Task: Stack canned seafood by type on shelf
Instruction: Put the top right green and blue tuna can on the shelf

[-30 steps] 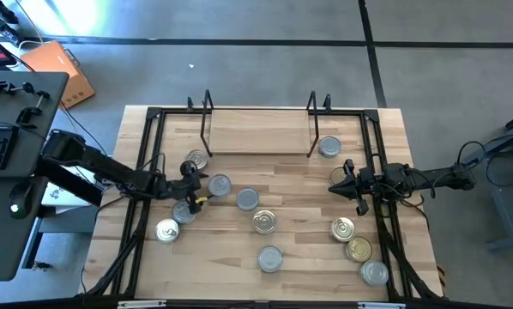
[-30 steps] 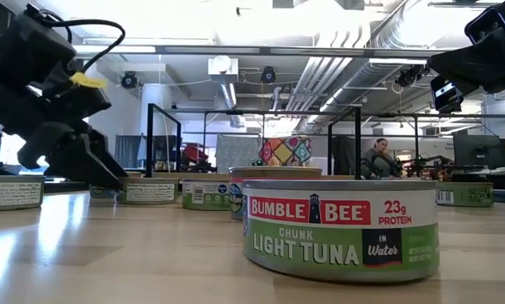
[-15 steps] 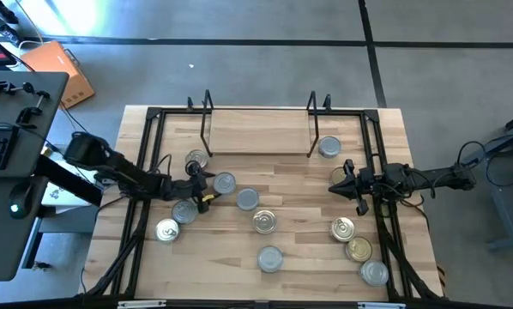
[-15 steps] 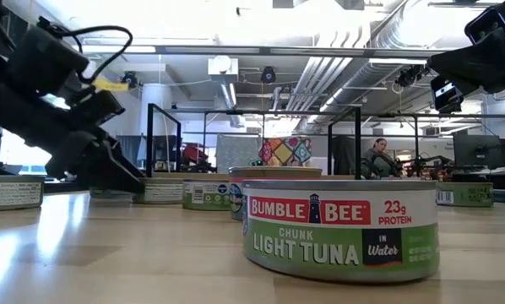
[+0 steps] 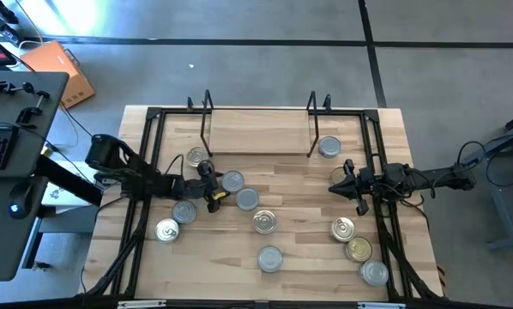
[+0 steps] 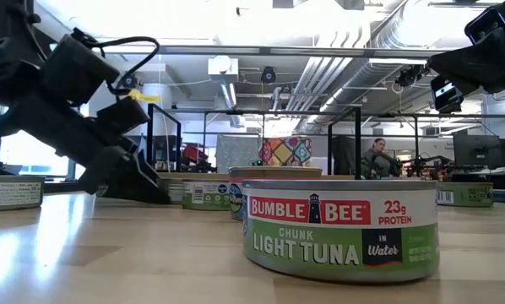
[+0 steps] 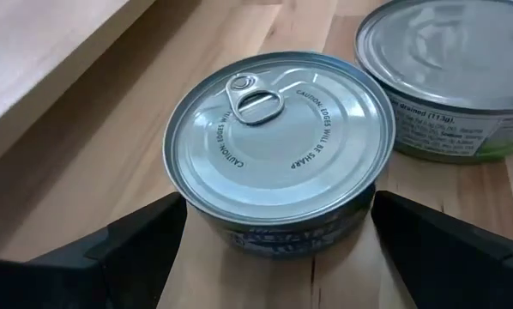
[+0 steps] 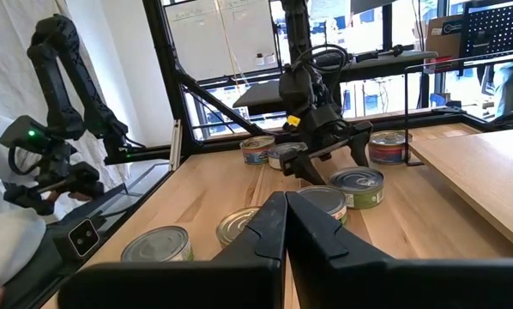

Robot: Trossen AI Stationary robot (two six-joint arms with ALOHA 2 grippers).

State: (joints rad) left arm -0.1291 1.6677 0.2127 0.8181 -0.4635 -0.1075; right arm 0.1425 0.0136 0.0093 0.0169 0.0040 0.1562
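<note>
Several round tins stand flat on the wooden table. The shelf (image 5: pixel 256 137), a light board between black uprights, lies at the far middle. My left gripper (image 5: pixel 214 184) is low at the table's left and open. It is at a silver ring-pull tin (image 7: pixel 278 146), also seen from above (image 5: pixel 232 181), with one finger on each side. A green-labelled tin (image 7: pixel 449 86) stands just past it. My right gripper (image 5: pixel 338 184) hangs shut above the table's right side, holding nothing. My left gripper has its open fingers (image 7: pixel 145 245) at the ring-pull tin's side wall (image 7: pixel 201 219), one tip on each side of its near part. They come slanting down from the table's left. The tin stands upright with its bottom on the table.
Further tins lie at the left (image 5: pixel 184 210), the middle (image 5: pixel 264 221) and the near right (image 5: pixel 357 249). One tin (image 5: pixel 328 148) stands by the shelf's right upright. Black frame rails (image 5: pixel 145 172) run along the table's sides. A Bumble Bee tuna tin (image 6: pixel 341 228) stands close to the low camera.
My left gripper has gone toward the table's right edge and sunk a little, staying open, up to the ring-pull tin. That tin has slid a short way toward the right, still upright. My right arm has kept still.
</note>
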